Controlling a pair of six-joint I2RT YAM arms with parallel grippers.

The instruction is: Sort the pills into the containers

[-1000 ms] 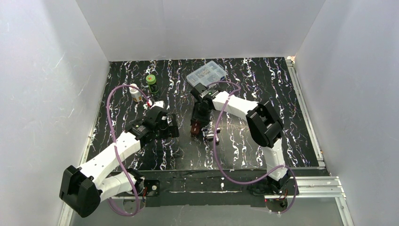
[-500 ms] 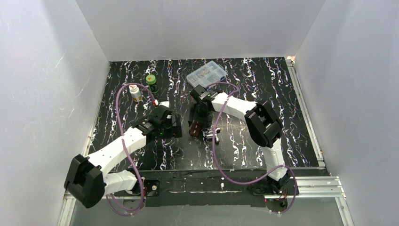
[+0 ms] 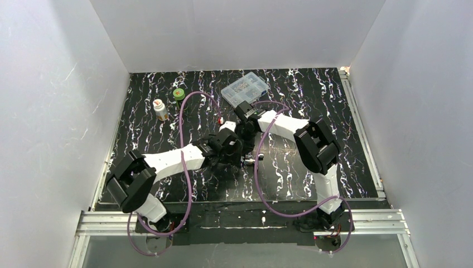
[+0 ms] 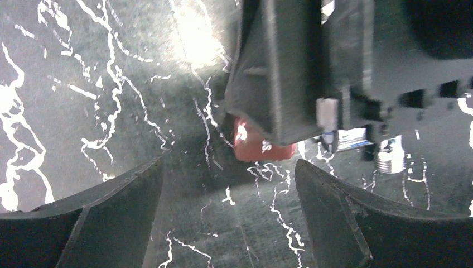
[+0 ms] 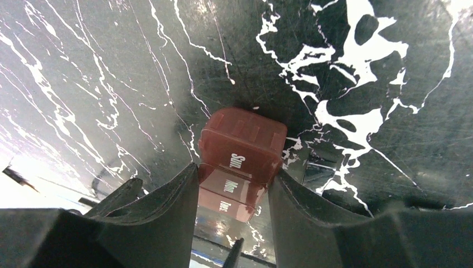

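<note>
Red-brown flat rectangular pill case [image 5: 241, 146], one only, bearing white day labels Sun., Mon., Tues., sits mid-frame on the black marbled tabletop [image 3: 312, 95], clasped by the right end effector [image 5: 234, 173]. Left end effector [image 4: 228, 163] gapes wide, empty. Two small bottles [image 3: 160, 110] upper left; one clear compartment box [image 3: 245, 87] top centre.

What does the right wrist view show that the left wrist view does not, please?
Only the right wrist view: the day labels Sun., Mon. and Tues. on the red-brown pill case, which sits clamped in the right gripper. Only the left wrist view: the open left gripper, a silver threaded piece on the table near the case, and the right gripper's dark body seen from outside. Both: the pill case, the right gripper on it, and the black marbled table.
</note>
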